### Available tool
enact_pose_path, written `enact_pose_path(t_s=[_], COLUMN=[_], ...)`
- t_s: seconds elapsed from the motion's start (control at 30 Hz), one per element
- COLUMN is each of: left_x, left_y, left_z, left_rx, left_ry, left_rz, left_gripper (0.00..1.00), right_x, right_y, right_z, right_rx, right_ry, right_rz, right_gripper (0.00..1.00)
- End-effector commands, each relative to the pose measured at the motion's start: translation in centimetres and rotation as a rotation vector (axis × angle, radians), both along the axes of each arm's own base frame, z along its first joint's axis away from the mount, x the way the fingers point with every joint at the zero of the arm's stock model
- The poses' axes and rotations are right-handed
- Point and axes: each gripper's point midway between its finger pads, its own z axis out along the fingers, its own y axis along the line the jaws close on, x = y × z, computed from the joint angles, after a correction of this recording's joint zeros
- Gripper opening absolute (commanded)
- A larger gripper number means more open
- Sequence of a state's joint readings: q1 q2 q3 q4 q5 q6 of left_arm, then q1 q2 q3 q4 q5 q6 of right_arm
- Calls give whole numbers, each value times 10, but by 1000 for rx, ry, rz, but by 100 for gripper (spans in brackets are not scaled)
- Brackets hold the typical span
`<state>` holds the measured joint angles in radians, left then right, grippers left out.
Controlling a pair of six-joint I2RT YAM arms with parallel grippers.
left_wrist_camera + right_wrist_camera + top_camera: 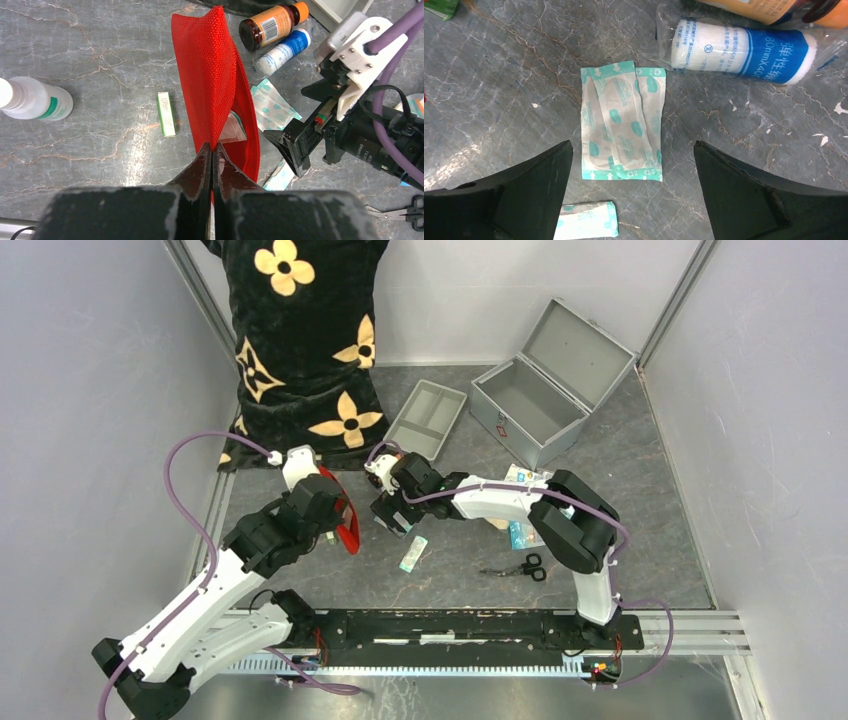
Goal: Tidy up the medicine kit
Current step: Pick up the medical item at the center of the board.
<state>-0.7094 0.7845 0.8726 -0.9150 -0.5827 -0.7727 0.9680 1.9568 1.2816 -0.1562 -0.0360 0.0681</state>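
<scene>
The table [650, 475] under me is dark grey and stone-patterned, veined with pale and rusty cracks, evenly lit. Plain pale grey walls [90, 390] rise on its left, right and far sides. Slanting aluminium posts [200, 290] stand at its two far corners. A black cushion [300, 340] with gold flowers leans at its far left corner. A metal rail [700, 625] runs along its near edge.
</scene>
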Motion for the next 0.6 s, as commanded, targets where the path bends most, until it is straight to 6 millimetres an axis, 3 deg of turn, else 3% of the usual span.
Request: enact_pose_path(t_s=[0.0, 0.37, 0.57], left_x=[4, 3, 4], left_y=[4, 4, 4], left_z=[21, 21, 20], left_rx=[-37, -37, -35], left_ry=[-62, -63, -60], left_rz=[47, 45, 45], left_gripper=[2, 2, 2], right_x=[5, -5, -10], right_y=[9, 7, -7], right_z=[-1, -25, -28], right_rx=[-18, -154, -160], right_ry=[-21, -57, -45], right_rz=[27, 31, -20], right_gripper=[98, 98, 86])
